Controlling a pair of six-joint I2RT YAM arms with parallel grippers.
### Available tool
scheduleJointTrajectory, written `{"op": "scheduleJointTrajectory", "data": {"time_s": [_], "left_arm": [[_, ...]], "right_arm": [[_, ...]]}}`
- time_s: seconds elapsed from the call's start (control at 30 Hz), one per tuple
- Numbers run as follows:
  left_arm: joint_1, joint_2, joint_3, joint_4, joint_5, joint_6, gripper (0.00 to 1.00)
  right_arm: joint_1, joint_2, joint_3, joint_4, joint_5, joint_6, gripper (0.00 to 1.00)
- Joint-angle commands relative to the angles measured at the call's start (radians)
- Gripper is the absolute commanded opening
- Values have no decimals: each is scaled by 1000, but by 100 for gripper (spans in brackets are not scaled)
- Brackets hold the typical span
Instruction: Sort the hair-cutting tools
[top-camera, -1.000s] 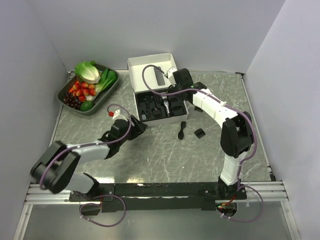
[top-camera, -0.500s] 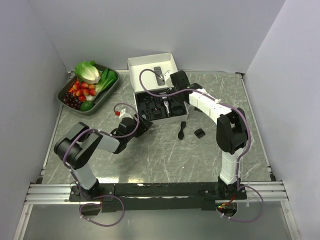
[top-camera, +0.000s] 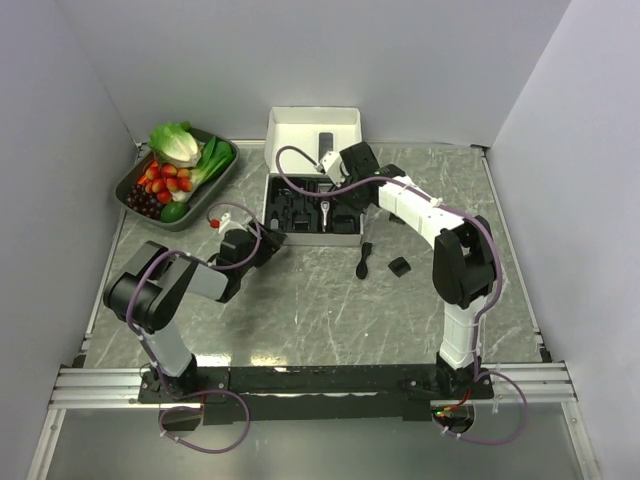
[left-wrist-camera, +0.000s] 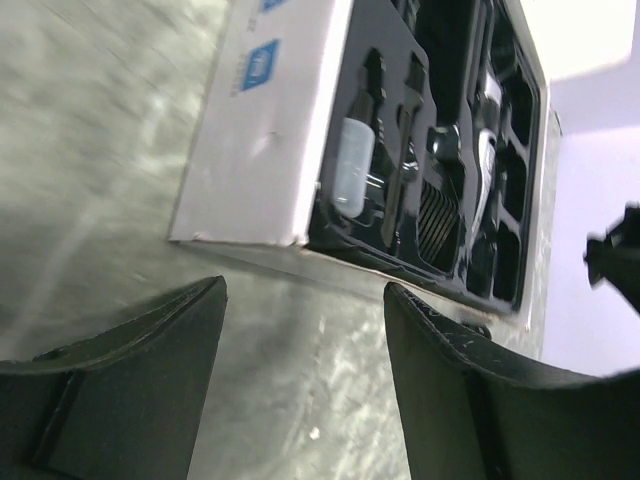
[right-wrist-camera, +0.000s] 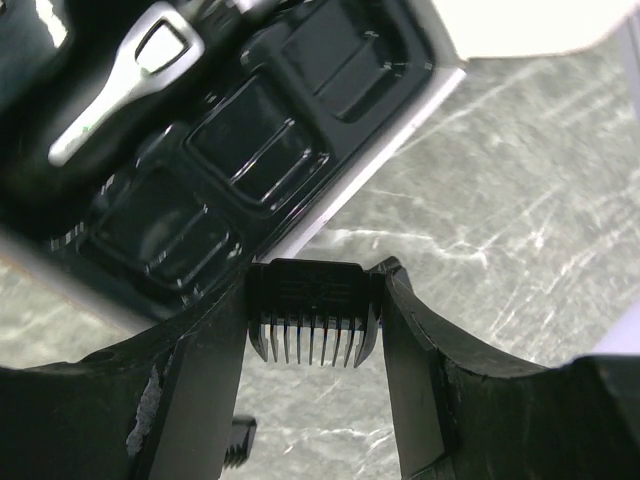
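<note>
A black comb guard (right-wrist-camera: 312, 308) with its teeth pointing down is clamped between the fingers of my right gripper (right-wrist-camera: 312, 300). It hangs over the right edge of the black insert (right-wrist-camera: 200, 190) of the white box (top-camera: 312, 128). The silver-tipped hair clipper (top-camera: 327, 210) lies in that insert. My left gripper (top-camera: 272, 240) stands open and empty at the box's front left corner, low over the table. In the left wrist view the box side (left-wrist-camera: 270, 140) and the filled insert (left-wrist-camera: 430, 170) lie just beyond the fingers. A coiled black cable and a small black attachment (top-camera: 400, 266) lie on the table.
A dark tray (top-camera: 134, 178) of lettuce, berries and other produce stands at the back left. The box's lid stands open toward the back wall. White walls close in the grey marbled table (top-camera: 320, 310) on three sides.
The box has swung from a tilted position to square with the table. My left gripper has come in to its front left corner. The right gripper has shifted slightly left and down with the comb guard.
</note>
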Motion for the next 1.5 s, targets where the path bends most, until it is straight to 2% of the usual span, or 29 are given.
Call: {"op": "scheduleJointTrajectory", "data": {"time_s": [0.0, 0.47, 0.63, 0.8, 1.13, 1.27, 1.47], "left_arm": [[51, -31, -14, 42, -6, 37, 70], [215, -17, 6, 40, 68, 87, 70], [223, -103, -28, 22, 144, 56, 70], [218, -275, -35, -189, 175, 50, 73], [209, -662, -20, -597, 95, 146, 79], [209, -778, -12, -682, 78, 189, 81], [209, -827, -23, -726, 31, 237, 82]], "right_arm": [[21, -16, 59, -76, -86, -76, 46], [68, 89, 183, -216, -219, -225, 46], [68, 132, 232, -245, -233, -271, 46], [65, 167, 272, -300, -276, -291, 45], [58, 211, 300, -346, -317, -319, 46], [55, 225, 304, -345, -336, -326, 46], [52, 248, 324, -351, -362, -323, 46]]}}
